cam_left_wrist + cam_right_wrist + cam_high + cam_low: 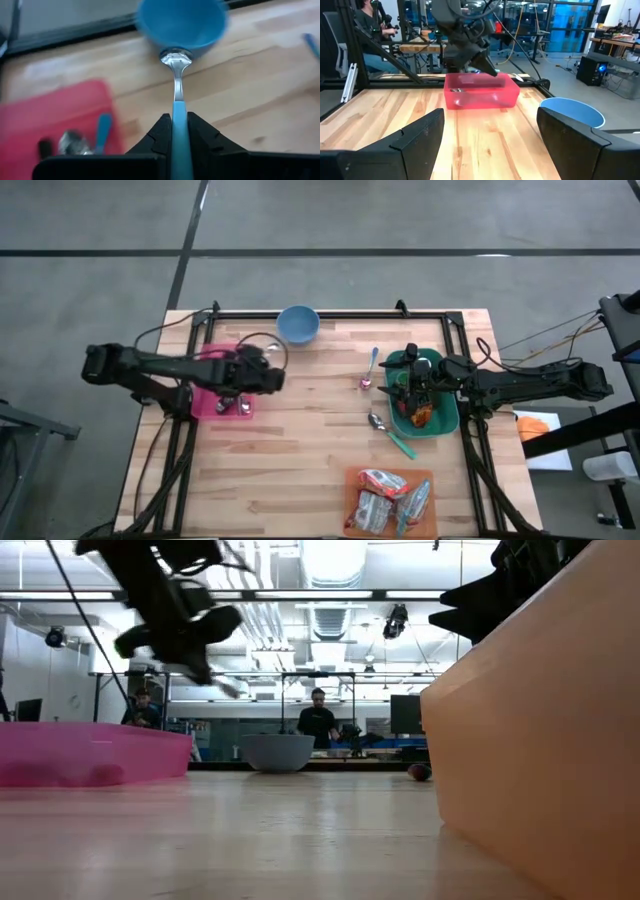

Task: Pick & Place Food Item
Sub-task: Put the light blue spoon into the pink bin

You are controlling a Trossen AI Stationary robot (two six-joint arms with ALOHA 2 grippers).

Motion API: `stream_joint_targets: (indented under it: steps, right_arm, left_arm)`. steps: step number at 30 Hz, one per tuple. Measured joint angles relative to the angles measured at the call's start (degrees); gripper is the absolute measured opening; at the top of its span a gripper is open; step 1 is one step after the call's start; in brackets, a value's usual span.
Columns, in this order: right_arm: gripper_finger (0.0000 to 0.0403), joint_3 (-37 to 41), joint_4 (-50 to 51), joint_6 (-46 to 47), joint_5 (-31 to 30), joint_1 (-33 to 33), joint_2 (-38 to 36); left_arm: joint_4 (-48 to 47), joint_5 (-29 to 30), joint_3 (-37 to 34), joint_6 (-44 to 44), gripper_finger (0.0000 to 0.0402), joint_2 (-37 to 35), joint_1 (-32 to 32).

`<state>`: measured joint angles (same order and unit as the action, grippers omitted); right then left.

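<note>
My left gripper (pixel 268 377) hangs above the table just right of the pink bin (pixel 212 398), shut on a spoon (pixel 176 90) with a blue handle and a metal bowl. More utensils (pixel 75 142) lie in the pink bin (pixel 55 117). The food items, several snack packets (pixel 388 498), lie on an orange tray (pixel 352 480) at the near edge. My right gripper (pixel 490 135) stands open over the green bin (pixel 448 420) at the right, with nothing between its fingers. My left gripper pinches the spoon's blue handle (pixel 179 131) between its two fingers (pixel 161 136). The spoon lies along the fingers, and its metal bowl (pixel 175 56) sticks out past their tips. The fingers slant downward. The spoon is lifted clear of the table.
A blue bowl (pixel 298 324) sits at the far edge, in front of the held spoon. Two loose spoons (pixel 370 368) (pixel 390 435) lie on the wood left of the green bin. A black frame runs along the table's far and side edges. People stand in the room behind.
</note>
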<state>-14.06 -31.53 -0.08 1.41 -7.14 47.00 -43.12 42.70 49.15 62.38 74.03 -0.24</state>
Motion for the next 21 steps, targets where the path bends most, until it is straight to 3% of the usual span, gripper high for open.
stream_joint_targets:
  steps: [11, 17, 21]
  right_arm:
    - [0.0316, 0.00, 0.02, -0.01, 0.01, -0.01, 0.00]
    - [0.0316, 0.00, 0.02, -0.08, 0.01, 0.00, 0.00]
    - [0.0316, 0.00, 0.01, -0.02, 0.02, -0.01, 0.00]
  left_arm:
    - [-9.79, -5.50, -12.90, 25.43, 0.0034, -6.00, -0.47]
    - [-8.04, -6.25, -18.10, 28.08, 0.0034, -6.05, -0.47]
    - [-5.95, -3.39, -20.94, 28.07, 0.0034, -6.05, -0.46]
